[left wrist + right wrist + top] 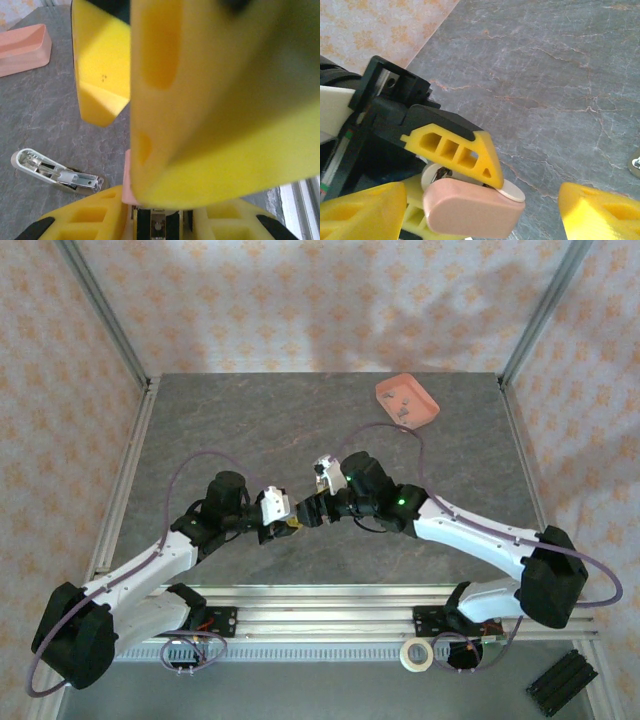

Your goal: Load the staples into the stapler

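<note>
Left claw (283, 527) is clenched on the pink stapler (472, 210), mid-table (230, 420), just ahead of the arm bases. In the right wrist view one of its yellow fingers (455, 147) presses on the stapler's top, and a cream-coloured part pokes out from under that finger at 3 o'clock. In its own wrist view the left claw (157, 217) sits at 6 o'clock of frame, with the stapler's pink edge just above it. Some metal shows between the fingers, too blurred to identify.

White stapler (55, 172) lies on the table at 8 o'clock of the left wrist frame. It is hinged open with the metal channel facing up, apart from both claws.

Right claw (312, 510) is released, fingers spread wide either side of the pink stapler. In its own wrist view (482, 195) the stapler sits close to the finger at 7 o'clock; can't tell if they touch. There is a clear gap to the finger at 5 o'clock. From above the two claws meet tip to tip.

Staples (402, 408) are small grey bits inside the pink tray (386, 390) at the table's far right corner, roughly 1 o'clock from the claws and well apart from both. The tray also shows at 10 o'clock in the left wrist view (22, 47), where its wall hides the contents.
</note>
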Tool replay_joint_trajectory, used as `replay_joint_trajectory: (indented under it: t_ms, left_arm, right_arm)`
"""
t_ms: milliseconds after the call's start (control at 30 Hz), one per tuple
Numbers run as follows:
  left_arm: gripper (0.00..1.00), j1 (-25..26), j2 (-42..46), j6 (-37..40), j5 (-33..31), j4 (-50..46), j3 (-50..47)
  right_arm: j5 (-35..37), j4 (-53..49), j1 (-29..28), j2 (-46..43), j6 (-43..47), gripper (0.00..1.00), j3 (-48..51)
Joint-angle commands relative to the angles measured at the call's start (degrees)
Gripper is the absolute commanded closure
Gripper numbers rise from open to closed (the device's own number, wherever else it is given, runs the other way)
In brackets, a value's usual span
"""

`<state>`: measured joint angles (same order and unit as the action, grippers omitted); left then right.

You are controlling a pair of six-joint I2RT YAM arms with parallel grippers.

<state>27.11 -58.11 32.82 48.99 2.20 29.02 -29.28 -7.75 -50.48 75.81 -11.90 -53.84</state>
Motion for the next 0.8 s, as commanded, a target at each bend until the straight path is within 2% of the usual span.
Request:
replay_joint_trajectory:
  t_ms: [0,400,767]
  left_arm:
    - [1.0,0.5,0.49,-1.35,0.03,3.05,1.4]
    - [1.0,0.91,0.98,-1.62,-0.55,2.73,1.58]
    - [1.0,1.18,0.54,-1.63,-0.71,3.21,1.65]
  right_arm:
    - [2.33,1.97,-0.32,0.95,-1.43,0.21,1.06]
    - [11.09,-1.53,-0.15,-1.08,-2.25,0.22,2.84]
    - [10.28,-0.63,3.6,-4.94,-5.85,0.23,7.25]
